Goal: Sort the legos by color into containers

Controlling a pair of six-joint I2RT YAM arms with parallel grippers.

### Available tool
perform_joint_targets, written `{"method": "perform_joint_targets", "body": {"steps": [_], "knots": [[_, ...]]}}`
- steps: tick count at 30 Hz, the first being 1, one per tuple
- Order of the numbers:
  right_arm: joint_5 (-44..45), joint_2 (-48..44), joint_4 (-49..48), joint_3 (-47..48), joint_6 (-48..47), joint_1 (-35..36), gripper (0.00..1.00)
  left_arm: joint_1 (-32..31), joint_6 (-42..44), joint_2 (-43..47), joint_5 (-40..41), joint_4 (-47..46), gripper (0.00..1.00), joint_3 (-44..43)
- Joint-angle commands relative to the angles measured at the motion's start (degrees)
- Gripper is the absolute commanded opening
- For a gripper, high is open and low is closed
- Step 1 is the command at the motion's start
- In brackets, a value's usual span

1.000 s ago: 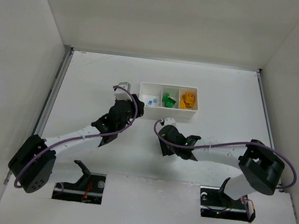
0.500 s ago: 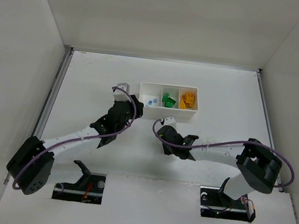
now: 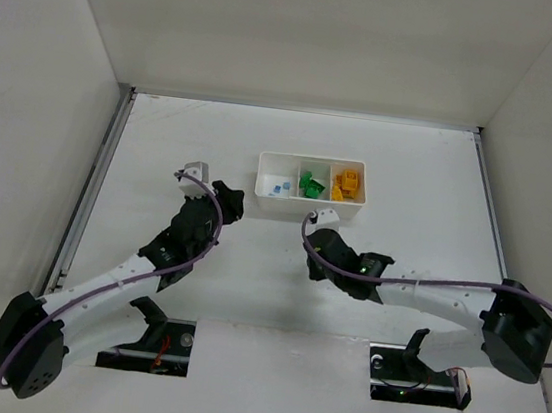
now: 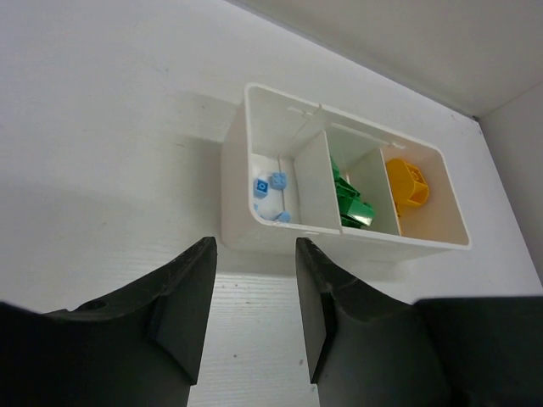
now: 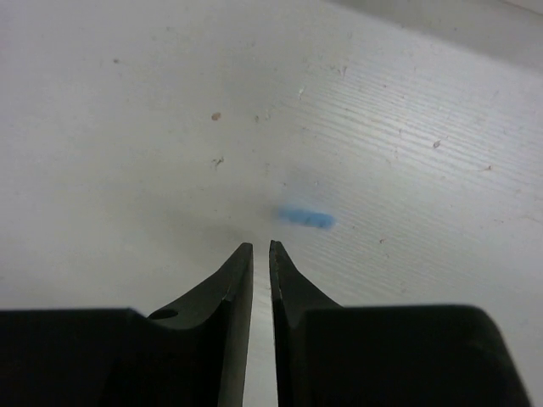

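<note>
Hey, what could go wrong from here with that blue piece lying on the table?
The blue lego lies loose just beyond the right gripper, whose fingers are almost together; advancing like that might shove it instead of grasping. The left gripper hangs open facing the tray; moving forward, it could bump it.

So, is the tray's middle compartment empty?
Not empty: green legos lie in it, between the light blue ones and the yellow-orange ones.
</note>
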State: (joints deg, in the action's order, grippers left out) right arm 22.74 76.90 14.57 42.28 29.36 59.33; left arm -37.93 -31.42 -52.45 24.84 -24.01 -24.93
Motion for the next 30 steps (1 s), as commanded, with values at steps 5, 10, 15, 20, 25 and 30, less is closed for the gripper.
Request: {"method": "perform_joint_targets", "body": {"steps": [5, 10, 15, 20, 25, 30], "knots": [[-2.4, -2.6, -3.9, 8.1, -3.8, -2.7, 0.17, 3.4, -4.7, 6.6, 2.8, 3.7, 0.47, 5.8], [-1.9, 1.7, -3.5, 15.6, -7.8, -5.5, 0.17, 4.7, -6.6, 10.0, 2.8, 7.0, 0.48, 9.5], [1.2, 1.5, -2.7, 9.1, -3.8, -8.2, 0.24, 5.5, -6.7, 12.0, 2.2, 8.5, 0.49, 10.6], [4.2, 1.8, -3.1, 3.2, 4.2, -12.0, 0.40, 4.4, -6.7, 8.6, 2.0, 5.6, 0.51, 10.2], [4.3, 6.7, -5.3, 2.7, 6.8, -13.8, 0.52, 3.4, -6.2, 7.2, 1.9, 4.1, 0.51, 9.7], [3.6, 9.8, -7.2, 2.7, 8.3, -16.0, 0.56, 3.3, -6.2, 8.2, 1.9, 4.1, 0.51, 10.4]]}}
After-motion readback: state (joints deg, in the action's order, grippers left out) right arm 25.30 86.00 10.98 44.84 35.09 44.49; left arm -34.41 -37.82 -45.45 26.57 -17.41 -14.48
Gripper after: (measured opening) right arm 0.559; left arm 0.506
